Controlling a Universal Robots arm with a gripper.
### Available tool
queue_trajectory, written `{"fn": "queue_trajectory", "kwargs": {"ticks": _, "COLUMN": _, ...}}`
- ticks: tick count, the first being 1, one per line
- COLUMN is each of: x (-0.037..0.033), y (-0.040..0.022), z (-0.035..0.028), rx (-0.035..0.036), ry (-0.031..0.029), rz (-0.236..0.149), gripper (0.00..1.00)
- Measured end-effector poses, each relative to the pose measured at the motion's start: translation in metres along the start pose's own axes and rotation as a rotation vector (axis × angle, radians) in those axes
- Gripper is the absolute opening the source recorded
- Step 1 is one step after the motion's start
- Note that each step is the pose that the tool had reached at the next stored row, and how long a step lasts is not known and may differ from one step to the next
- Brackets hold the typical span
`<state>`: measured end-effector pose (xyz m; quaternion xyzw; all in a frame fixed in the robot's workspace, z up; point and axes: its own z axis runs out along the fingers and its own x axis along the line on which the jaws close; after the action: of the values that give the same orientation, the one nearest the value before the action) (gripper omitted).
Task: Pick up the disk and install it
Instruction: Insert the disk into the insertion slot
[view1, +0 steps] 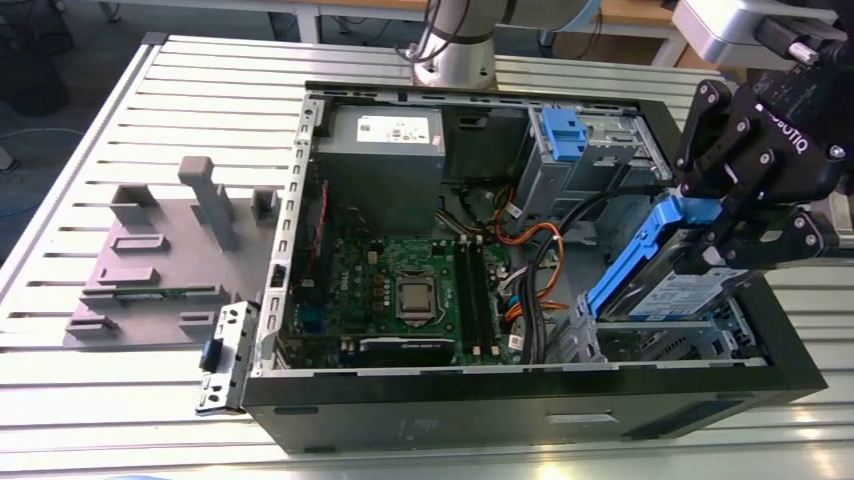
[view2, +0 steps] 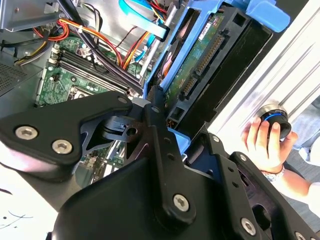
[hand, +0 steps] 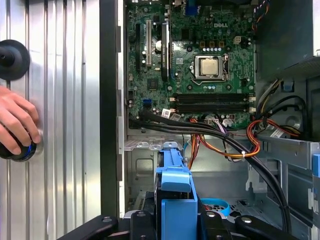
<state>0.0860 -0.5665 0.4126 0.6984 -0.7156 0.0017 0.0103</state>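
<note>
Over the drive bay (view1: 667, 345) at the exterior view's right corner of the open computer case (view1: 534, 395), on the ribbed tabletop (view1: 174, 100): black pincer (view1: 737, 252) pinching the disk (view1: 674, 290) by its blue frame. Held on a slant, lower end dipped toward the bay, seemingly to slip in past the case rim and clear of the black cables (view1: 567, 222) nearby. Not yet seated, by the look of it. In the first wrist view, edge-on, blue frame end of the disk (hand: 175, 200) lined up with the metal cage beside the motherboard (hand: 200, 65). In the second wrist view, green circuit side of the disk (view2: 200, 65) turned to the camera.

Actual fingertip contact masked by the pincer's own black linkage; grip judged from the hanging disk. Bay rails and floor covered by the disk, so gap to them impossible to tell. Beside the case, a person's hand (hand: 17, 120) on a round black knob (hand: 15, 152), cut off at the wrist; purpose unclear.
</note>
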Motion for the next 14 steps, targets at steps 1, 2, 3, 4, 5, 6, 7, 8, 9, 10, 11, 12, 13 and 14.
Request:
{"fn": "queue_trajectory", "kwargs": {"ticks": 1, "x": 0.0, "y": 0.0, "z": 0.0002, "rx": 0.0, "ry": -0.0001, "rz": 0.0, "gripper": 0.36}}
{"fn": "queue_trajectory", "kwargs": {"ticks": 2, "x": 0.0, "y": 0.0, "z": 0.0003, "rx": 0.0, "ry": 0.0, "rz": 0.0, "gripper": 0.36}}
{"fn": "queue_trajectory", "kwargs": {"ticks": 3, "x": 0.0, "y": 0.0, "z": 0.0005, "rx": 0.0, "ry": 0.0, "rz": 0.0, "gripper": 0.36}}
{"fn": "queue_trajectory", "kwargs": {"ticks": 4, "x": 0.0, "y": 0.0, "z": 0.0007, "rx": 0.0, "ry": -0.0001, "rz": 0.0, "gripper": 0.36}}
{"fn": "queue_trajectory", "kwargs": {"ticks": 5, "x": 0.0, "y": 0.0, "z": 0.0009, "rx": 0.0, "ry": 0.0, "rz": 0.0, "gripper": 0.36}}
{"fn": "queue_trajectory", "kwargs": {"ticks": 6, "x": 0.0, "y": 0.0, "z": 0.0014, "rx": 0.0, "ry": -0.0001, "rz": 0.0, "gripper": 0.36}}
{"fn": "queue_trajectory", "kwargs": {"ticks": 7, "x": 0.0, "y": 0.0, "z": 0.0017, "rx": 0.0, "ry": 0.0, "rz": 0.0, "gripper": 0.36}}
{"fn": "queue_trajectory", "kwargs": {"ticks": 8, "x": 0.0, "y": 0.0, "z": 0.0019, "rx": 0.0, "ry": -0.0001, "rz": 0.0, "gripper": 0.36}}
{"fn": "queue_trajectory", "kwargs": {"ticks": 9, "x": 0.0, "y": 0.0, "z": 0.0021, "rx": 0.0, "ry": 0.0, "rz": 0.0, "gripper": 0.36}}
{"fn": "queue_trajectory", "kwargs": {"ticks": 10, "x": 0.0, "y": 0.0, "z": 0.0023, "rx": 0.0, "ry": 0.0, "rz": 0.0, "gripper": 0.36}}
{"fn": "queue_trajectory", "kwargs": {"ticks": 11, "x": 0.0, "y": 0.0, "z": 0.0026, "rx": 0.0, "ry": -0.0001, "rz": 0.0, "gripper": 0.36}}
{"fn": "queue_trajectory", "kwargs": {"ticks": 12, "x": -0.0001, "y": 0.0, "z": 0.0029, "rx": 0.0, "ry": -0.0001, "rz": 0.0, "gripper": 0.36}}
{"fn": "queue_trajectory", "kwargs": {"ticks": 13, "x": -0.0001, "y": 0.0, "z": 0.0032, "rx": 0.0, "ry": 0.0, "rz": 0.0, "gripper": 0.36}}
{"fn": "queue_trajectory", "kwargs": {"ticks": 14, "x": -0.0001, "y": -0.0001, "z": 0.0035, "rx": 0.0, "ry": 0.0, "rz": 0.0, "gripper": 0.36}}
